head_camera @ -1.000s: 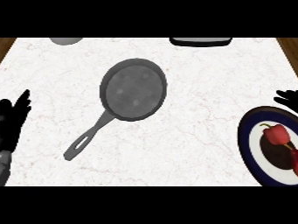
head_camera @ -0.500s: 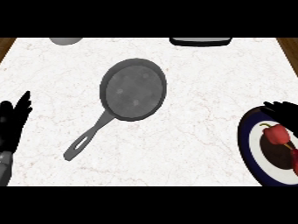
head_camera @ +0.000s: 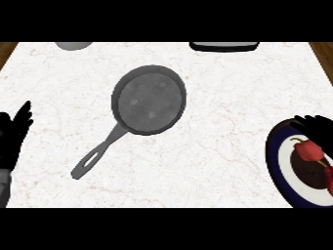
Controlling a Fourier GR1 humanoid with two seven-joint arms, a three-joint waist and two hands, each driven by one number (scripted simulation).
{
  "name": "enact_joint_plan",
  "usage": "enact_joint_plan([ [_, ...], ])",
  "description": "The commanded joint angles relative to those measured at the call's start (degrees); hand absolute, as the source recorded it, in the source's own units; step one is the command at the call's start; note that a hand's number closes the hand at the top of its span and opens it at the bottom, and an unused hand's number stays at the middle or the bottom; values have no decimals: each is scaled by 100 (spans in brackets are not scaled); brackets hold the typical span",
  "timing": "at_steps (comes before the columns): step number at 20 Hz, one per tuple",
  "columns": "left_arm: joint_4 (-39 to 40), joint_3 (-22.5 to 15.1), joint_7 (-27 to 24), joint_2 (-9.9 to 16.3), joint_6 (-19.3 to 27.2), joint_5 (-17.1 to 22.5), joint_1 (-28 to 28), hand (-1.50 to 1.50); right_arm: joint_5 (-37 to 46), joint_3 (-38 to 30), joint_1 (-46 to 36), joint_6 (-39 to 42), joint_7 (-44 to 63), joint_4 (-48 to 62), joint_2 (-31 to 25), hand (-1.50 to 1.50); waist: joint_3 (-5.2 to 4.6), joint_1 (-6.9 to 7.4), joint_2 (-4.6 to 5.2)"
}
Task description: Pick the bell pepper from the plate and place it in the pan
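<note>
We count one pan on the worktop, and one plate at its right edge. On the plate we see two red peppers. Two black hands show: the left hand and the right hand. At the far edge we count two more things, both cut off: one grey round object and one dark object.

Just one view here, taken from head height and aimed steeply down at the counter; the left forearm is seen entering from the lower left corner.
</note>
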Motion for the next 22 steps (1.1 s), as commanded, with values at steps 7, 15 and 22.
enact_joint_plan([
  [7,-189,341,-80,-231,-233,-287,242,0,824,-186,189,-391,-448,473,608,-150,0,-12,-3],
  [15,-308,467,335,-363,-366,-568,-42,0,1178,-525,-142,-523,-923,1311,841,-150,1,-7,-1],
  [22,-107,675,294,-500,-438,-760,-195,0,1619,-488,-587,123,-422,1086,1293,-150,-1,-10,-1],
])
